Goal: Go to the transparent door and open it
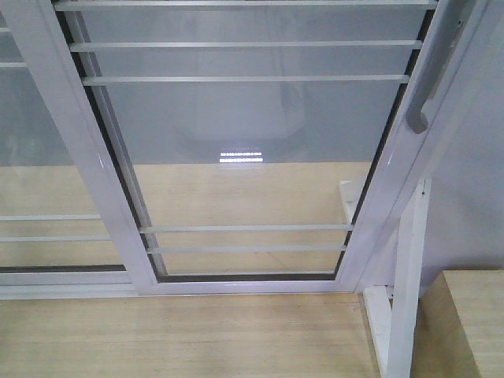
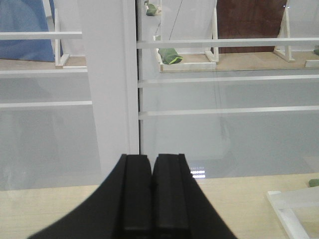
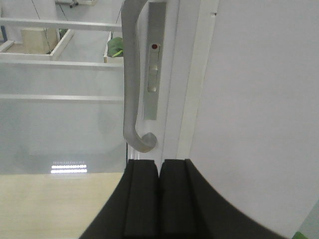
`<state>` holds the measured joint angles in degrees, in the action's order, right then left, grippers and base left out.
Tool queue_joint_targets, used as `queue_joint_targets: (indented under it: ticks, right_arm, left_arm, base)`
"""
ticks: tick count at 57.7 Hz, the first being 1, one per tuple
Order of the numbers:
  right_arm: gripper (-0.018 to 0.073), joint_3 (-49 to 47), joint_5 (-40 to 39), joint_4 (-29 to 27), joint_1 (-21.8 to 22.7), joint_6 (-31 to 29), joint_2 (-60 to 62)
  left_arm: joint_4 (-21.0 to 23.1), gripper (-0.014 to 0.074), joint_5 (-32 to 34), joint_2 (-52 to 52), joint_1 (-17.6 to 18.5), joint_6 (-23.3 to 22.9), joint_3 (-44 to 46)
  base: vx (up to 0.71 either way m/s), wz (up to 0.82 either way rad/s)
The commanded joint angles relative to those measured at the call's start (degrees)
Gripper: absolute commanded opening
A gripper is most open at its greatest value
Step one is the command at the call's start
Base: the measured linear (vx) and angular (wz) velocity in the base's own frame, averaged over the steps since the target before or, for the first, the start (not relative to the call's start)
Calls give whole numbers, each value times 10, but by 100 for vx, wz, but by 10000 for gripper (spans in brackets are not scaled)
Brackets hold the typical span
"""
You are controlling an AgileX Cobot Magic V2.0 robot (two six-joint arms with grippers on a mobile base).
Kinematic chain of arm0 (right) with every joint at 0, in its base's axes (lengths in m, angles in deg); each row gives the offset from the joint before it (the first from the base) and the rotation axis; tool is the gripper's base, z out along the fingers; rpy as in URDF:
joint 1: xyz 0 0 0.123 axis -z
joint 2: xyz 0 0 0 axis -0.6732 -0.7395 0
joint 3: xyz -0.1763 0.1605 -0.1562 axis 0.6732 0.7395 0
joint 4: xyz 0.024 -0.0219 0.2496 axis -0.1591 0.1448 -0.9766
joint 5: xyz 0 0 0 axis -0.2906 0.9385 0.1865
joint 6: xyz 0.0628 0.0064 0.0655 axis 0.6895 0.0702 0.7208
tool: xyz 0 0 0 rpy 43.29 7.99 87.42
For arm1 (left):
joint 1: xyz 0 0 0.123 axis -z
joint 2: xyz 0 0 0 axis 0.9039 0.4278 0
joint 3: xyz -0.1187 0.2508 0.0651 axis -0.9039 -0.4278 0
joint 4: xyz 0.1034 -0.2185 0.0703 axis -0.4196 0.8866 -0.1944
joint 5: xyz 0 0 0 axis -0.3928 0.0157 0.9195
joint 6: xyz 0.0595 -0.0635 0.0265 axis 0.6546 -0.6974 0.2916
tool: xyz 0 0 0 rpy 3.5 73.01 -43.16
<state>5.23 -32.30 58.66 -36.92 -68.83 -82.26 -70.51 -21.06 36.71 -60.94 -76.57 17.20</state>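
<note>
The transparent door (image 1: 252, 126) fills the front view, a clear-glass panel in a white frame with pairs of thin horizontal bars. Its grey curved handle (image 1: 429, 79) is on the right stile. In the right wrist view the handle (image 3: 130, 79) and its lock plate (image 3: 153, 64) stand just above and ahead of my right gripper (image 3: 159, 162), which is shut and empty, its tips below the handle's lower end. My left gripper (image 2: 151, 157) is shut and empty, facing the door's left stile (image 2: 109, 89) and glass.
A second white-framed glass panel (image 1: 39, 157) without a handle overlaps on the left. A grey wall (image 1: 472, 173) stands right of the door. A white frame leg (image 1: 409, 299) and a wooden block (image 1: 472, 323) sit at the lower right. Light wood floor (image 1: 181, 339) lies below.
</note>
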Motion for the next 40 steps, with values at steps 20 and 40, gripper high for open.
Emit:
queue_joint_targets:
  ticks: [20,40]
  right_arm:
    - [348,-19,-111,-52,-4,27,-112]
    - [348,-30,-255,-14,-44,13,-224]
  left_arm:
    - [5,290,45,0,2,-6,16]
    - [5,325,45,0,2,-6,16]
  base:
    - [0,0]
    - [0,0]
